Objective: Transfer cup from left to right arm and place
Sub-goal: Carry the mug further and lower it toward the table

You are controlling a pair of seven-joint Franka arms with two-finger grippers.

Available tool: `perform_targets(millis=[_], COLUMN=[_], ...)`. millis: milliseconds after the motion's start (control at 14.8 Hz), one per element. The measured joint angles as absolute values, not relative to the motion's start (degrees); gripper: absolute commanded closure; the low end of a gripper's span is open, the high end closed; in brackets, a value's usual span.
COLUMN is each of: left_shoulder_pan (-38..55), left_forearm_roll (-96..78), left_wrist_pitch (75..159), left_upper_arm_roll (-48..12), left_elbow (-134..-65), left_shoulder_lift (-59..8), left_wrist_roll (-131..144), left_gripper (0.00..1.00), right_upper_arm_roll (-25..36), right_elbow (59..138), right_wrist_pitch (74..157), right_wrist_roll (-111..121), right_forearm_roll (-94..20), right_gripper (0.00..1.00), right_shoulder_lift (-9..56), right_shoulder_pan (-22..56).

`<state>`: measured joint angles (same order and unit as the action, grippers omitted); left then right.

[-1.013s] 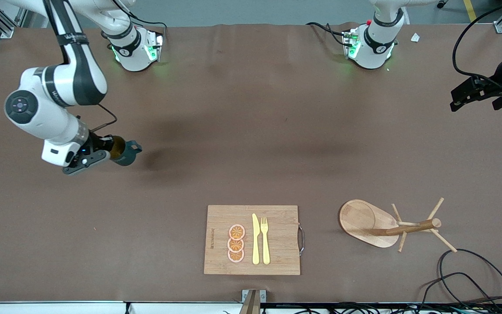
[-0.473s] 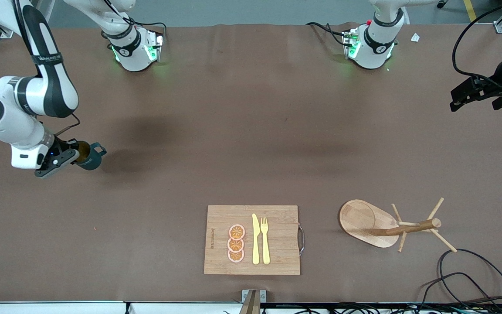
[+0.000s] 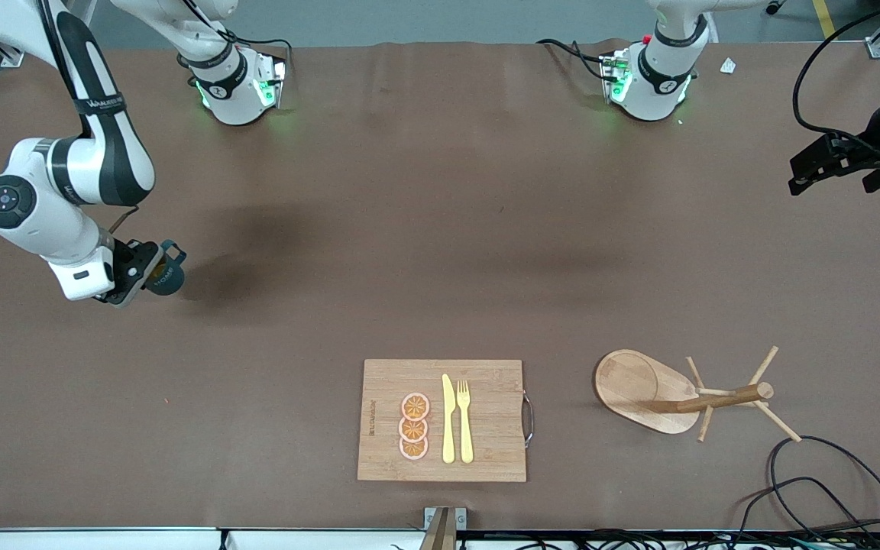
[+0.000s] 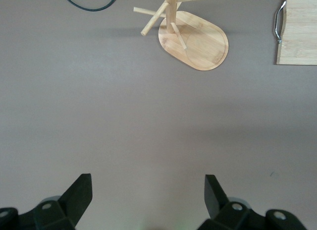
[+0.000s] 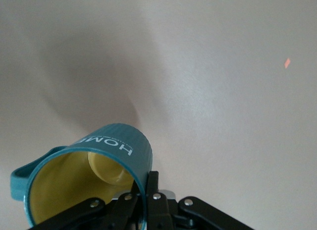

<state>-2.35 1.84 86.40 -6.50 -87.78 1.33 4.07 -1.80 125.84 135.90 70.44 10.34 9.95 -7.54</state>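
Pinching the cup [image 3: 164, 276] by its rim, my right gripper [image 3: 137, 273] hung over the table's right-arm end — the left gripper [image 4: 147, 198] waited, spread wide.

Cup [image 3: 164, 276]: in right tool [image 3: 137, 273], over the table's [image 3: 425, 229] right-arm end.
Left tool [image 3: 810, 169]: over left-arm end.
Board [image 3: 486, 428]: near camera edge, beside rack [image 3: 677, 393].
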Motion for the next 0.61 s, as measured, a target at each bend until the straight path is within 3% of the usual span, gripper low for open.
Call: perform_targets(millis=[608], left_shoulder_pan=[-2.3], left_forearm_roll=[1.8], left_wrist_pitch=[86.4], left_upper_arm_roll=[-6.5], left_elbow=[-87.9], left_shoulder_lift=[1.3], left_wrist_roll=[4.1], left_gripper=[0.00], right_upper_arm_roll=[-1.8], right_elbow=[126.1], right_wrist_pitch=[141.2], right_wrist_roll=[92.9], right_forearm_roll=[5.9], right_gripper=[1.00], right_shoulder_lift=[12.2], right_shoulder_pan=[-7.5])
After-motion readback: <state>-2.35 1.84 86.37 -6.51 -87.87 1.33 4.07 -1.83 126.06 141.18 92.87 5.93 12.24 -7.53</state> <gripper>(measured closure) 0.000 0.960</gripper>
